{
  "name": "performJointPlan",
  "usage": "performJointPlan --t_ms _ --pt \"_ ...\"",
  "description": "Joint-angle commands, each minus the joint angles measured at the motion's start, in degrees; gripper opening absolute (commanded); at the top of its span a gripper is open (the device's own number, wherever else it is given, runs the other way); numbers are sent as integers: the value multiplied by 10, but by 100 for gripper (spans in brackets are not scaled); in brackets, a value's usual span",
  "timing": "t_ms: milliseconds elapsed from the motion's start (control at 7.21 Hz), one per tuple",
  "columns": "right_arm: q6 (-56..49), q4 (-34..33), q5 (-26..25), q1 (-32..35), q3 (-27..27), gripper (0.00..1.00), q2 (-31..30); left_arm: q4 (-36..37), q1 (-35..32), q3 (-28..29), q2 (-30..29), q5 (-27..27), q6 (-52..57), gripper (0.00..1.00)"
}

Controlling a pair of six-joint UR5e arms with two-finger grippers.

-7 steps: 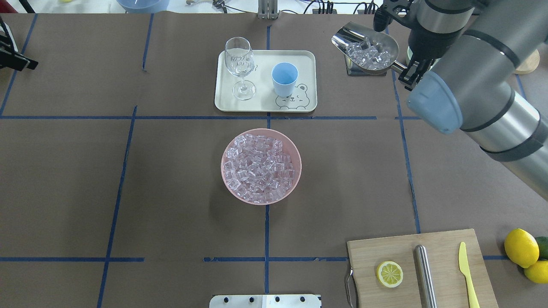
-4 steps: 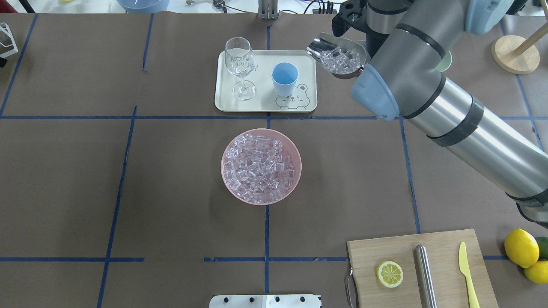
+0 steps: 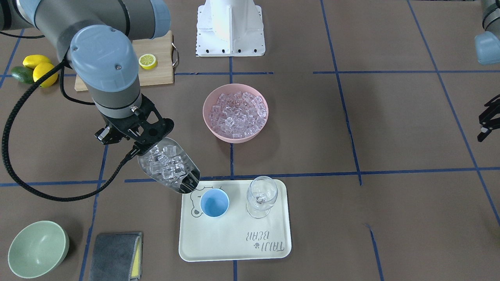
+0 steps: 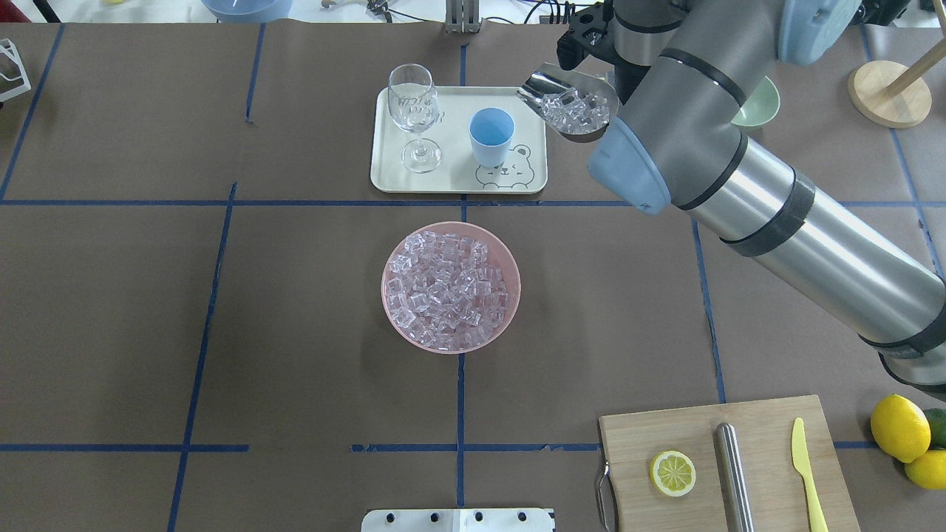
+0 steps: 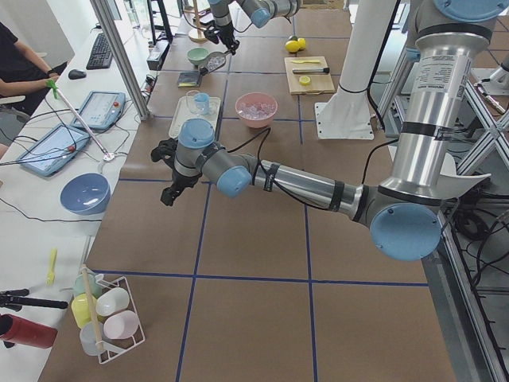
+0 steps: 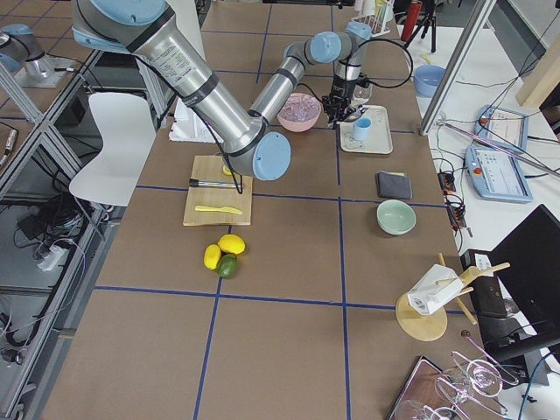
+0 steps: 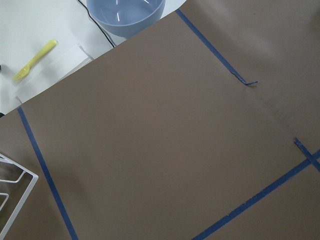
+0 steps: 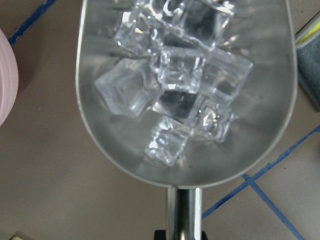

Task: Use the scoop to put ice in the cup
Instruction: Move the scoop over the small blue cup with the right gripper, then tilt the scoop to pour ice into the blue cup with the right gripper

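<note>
carry step: scoop (image 3: 186,182) of ice (image 3: 166,164) is clamped in right gripper (image 3: 136,147), just beside cup (image 3: 214,203); centring over rim, then tipping, is needed.

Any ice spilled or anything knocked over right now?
Nothing stands out. The ice sits in the scoop, the cup and glass stand upright on the tray, and no loose cubes show on the table.

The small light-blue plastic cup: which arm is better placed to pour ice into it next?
Right. The right gripper holds the shiny steel scoop of clear ice cubes beside the cup; the left gripper hangs far away, empty.
</note>
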Motion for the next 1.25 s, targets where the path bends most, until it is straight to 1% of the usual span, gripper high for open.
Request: performJointPlan --t_ms 0,139,278,416,694,971,1110 --pt "1 -17 0 -17 -18 0 6 55 -4 -24 0 -1 -1 100" --pt "1 -30 0 -19 -48 0 23 104 -13 -46 -8 -1 0 100" --pt "0 -30 -1 -19 -71 0 39 132 -25 -53 -22 -2 0 100" --pt "-3 -30 -5 -19 -108 0 59 140 -25 -52 -26 -3 0 100" --pt "-6 -31 -16 -20 -157 0 90 140 -26 -50 -26 -28 0 100" --pt "-11 -58 -43 -27 -214 0 134 140 -26 -46 -30 -29 0 100" --pt "-14 -59 -52 -29 -221 0 138 140 -26 -46 -30 -29 0 100"
